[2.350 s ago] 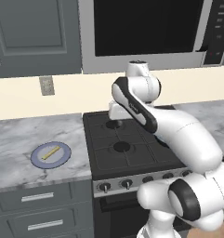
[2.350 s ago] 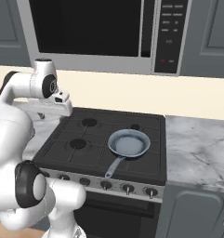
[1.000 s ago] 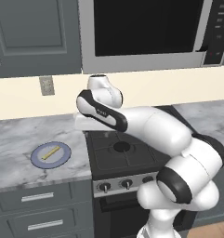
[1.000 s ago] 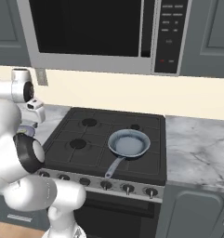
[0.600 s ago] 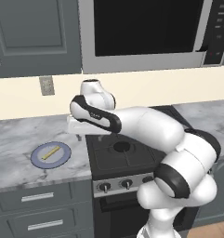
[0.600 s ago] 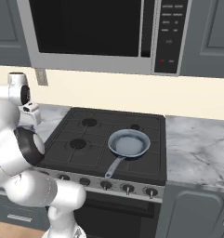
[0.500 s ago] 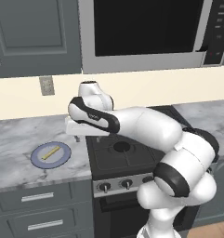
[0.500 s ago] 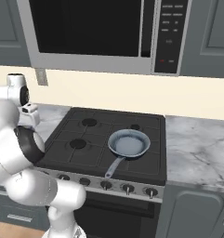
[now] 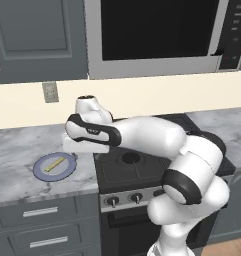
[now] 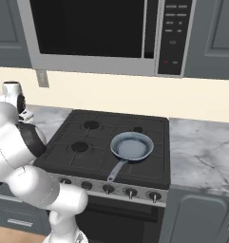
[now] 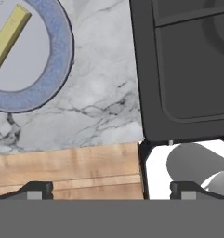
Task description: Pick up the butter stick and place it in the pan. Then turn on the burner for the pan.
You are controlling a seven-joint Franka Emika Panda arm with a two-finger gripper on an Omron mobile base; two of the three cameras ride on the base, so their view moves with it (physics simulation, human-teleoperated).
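Swinging from over the stove toward the counter, the arm now puts its gripper (image 11: 111, 188) beside the plate (image 9: 39, 172), jaws spread wide and empty. Butter (image 9: 55, 164) lies on that plate at left centre of the left base frame, and at upper left in the hand view. Pan (image 10: 131, 146) sits mid-frame on the stove (image 10: 92, 147) in the right base view, nothing in it. Nothing is done yet: grasp, transfer and burner knob all remain

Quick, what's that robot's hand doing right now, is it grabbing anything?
End effector: open, holding nothing; the butter stick lies on its plate.
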